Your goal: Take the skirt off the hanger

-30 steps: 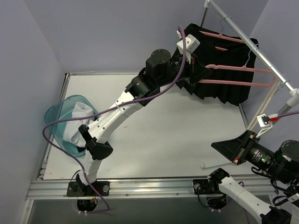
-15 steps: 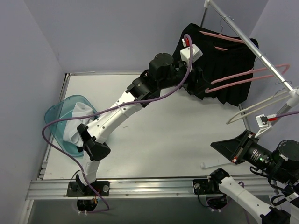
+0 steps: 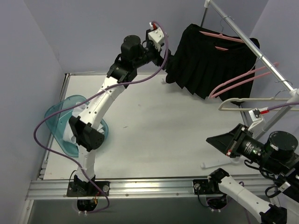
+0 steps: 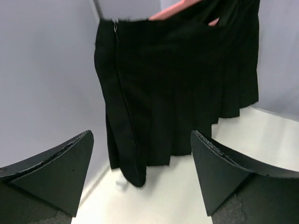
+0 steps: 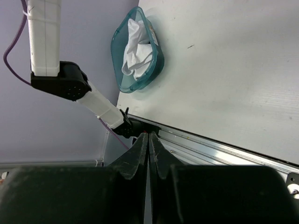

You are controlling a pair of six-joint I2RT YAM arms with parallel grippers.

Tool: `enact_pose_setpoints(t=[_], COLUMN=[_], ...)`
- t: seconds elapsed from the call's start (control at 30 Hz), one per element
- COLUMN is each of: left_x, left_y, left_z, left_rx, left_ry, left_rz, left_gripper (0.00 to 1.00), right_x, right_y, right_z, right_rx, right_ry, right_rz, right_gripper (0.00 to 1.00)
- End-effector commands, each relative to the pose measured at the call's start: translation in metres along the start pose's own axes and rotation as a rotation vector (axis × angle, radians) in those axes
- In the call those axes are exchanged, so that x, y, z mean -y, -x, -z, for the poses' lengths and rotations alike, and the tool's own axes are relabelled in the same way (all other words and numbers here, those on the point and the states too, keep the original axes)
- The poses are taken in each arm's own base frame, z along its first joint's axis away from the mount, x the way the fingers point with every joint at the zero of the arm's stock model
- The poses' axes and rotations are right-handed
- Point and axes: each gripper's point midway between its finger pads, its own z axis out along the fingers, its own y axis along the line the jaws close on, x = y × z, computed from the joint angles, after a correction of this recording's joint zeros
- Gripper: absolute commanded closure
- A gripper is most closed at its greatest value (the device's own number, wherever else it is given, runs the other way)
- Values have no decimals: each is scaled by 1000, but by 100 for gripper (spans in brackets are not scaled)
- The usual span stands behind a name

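Left tool [image 4: 141, 135] withdrawn, spread, facing skirt [image 4: 177, 84].

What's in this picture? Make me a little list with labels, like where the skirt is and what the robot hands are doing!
Skirt: black pleated skirt, hanging on a pink hanger on the rail
Left gripper: left gripper open, facing the skirt, not touching it
Right gripper: right gripper shut, holding nothing
Spare hangers: spare hangers, pink and pale, empty, further along the rail
Basket: teal basket at the table's left, white cloth inside
Job: skirt not off the hanger yet
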Motion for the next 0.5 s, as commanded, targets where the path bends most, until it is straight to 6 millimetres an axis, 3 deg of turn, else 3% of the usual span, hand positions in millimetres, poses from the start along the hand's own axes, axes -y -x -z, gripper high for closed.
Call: enact_pose_setpoints(t=[0.0,0.03,0.1,0.13,0.2,0.23,0.3,0.33,0.47], left_x=[-4,-7,-20,-27,-36,-49,-55,-65,-76], left_y=[26,7,23,0,11,-15,-16,-38,-60], left_z=[-19,-33,-32,-43,-41,-48,-46,-53,-65], left_rx=[214,226,325,324,411,401,460,452,493], left_ry=[-173,-208,-238,-252,-270,-267,-281,-266,-200], left_rz=[-136,-138,-151,-132,-116,-91,-87,-70,-87], left_gripper=[6,6,4,3,3,3,2,2,5], right_x=[-9,-10,-9,-8,-3,-1,7,6,10], right_y=[10,10,10,11,11,11,8,11,11], right_z=[-26,-28,-33,-34,-37,-40,-49,-53,-74], right_rx=[-17,-24,-32,-32,-20,-18,-24,-9,-5], right_ry=[9,11,3,1,-18,-20,-41,-28,-19], right_rz=[-17,-14,-8,-8,-14,-17,-39,-43,-77], right_gripper=[100,100,100,100,100,100,100,100,100])
